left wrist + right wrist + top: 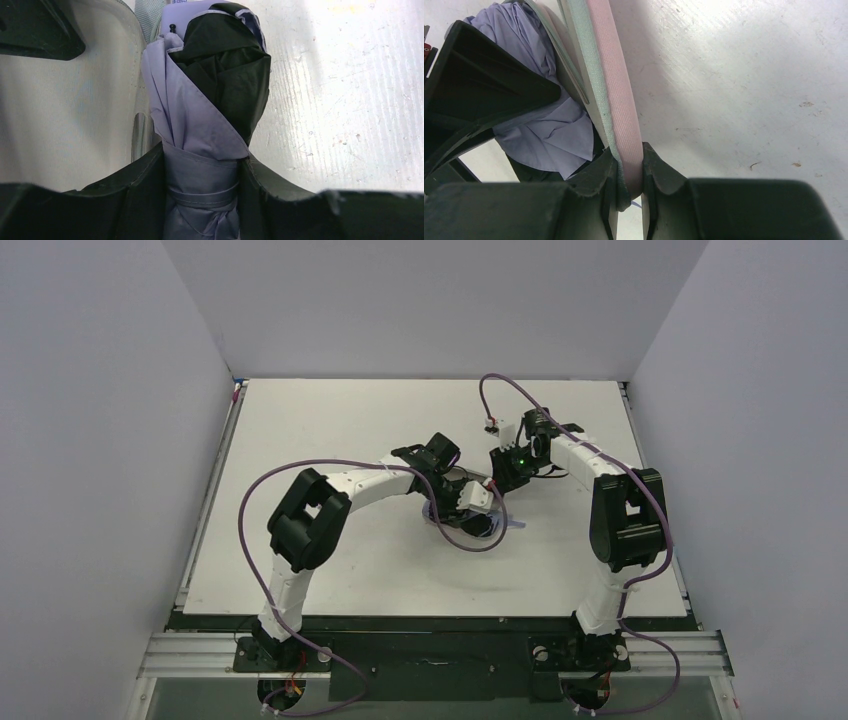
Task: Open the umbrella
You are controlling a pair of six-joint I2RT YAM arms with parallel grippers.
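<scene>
From above, your two arms meet over the middle of the white tabletop [330, 420], where the umbrella [470, 522] lies between them, mostly hidden.

On the left wrist camera, your left tool [202, 200] has its fingers [145, 180] pressed on both sides of the folded umbrella [200, 125] — lavender cloth, black folds above, strap [202, 197] wrapped round.

On the right wrist camera, your right tool [629, 175] is narrow, pinching the pink-and-green edge of the case [616, 90] — lavender cloth [549, 130] sits just beside it.
</scene>
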